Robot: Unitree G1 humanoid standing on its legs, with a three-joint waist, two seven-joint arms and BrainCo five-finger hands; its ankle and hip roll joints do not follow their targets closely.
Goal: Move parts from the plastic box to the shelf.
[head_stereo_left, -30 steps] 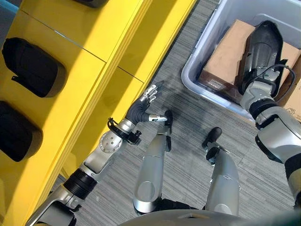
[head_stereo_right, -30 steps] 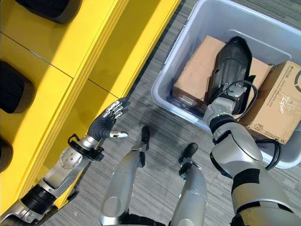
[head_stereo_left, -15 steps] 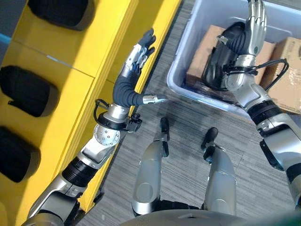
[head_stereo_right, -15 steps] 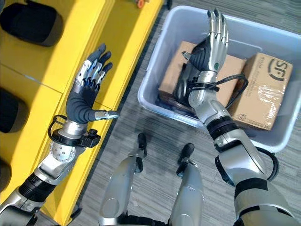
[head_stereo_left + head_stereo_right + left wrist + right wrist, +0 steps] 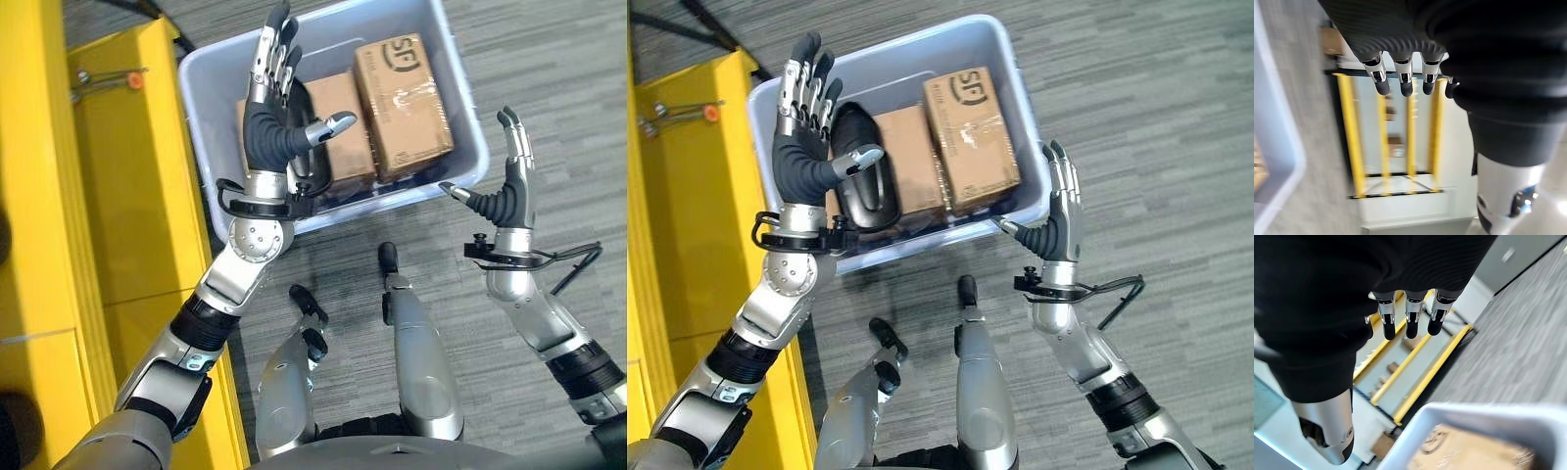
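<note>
Hovering empty, the left hand [image 5: 803, 147] and right hand [image 5: 1056, 220] stood spread-fingered flanking the plastic box [image 5: 1014, 98]; likely framing a grasp on its black part [image 5: 862, 186].

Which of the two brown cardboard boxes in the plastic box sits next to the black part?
The plain-topped cardboard box in the middle of the plastic box; the taped, printed cardboard box lies beyond it, away from the black part.

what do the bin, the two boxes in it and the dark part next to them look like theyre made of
Bin: seemingly translucent pale plastic with a smooth, moulded rim. The two boxes: brown cardboard, matt; the printed one shows glossy clear tape. Dark part: black, rounded, slightly shiny, perhaps moulded plastic or a padded case; unclear.
</note>
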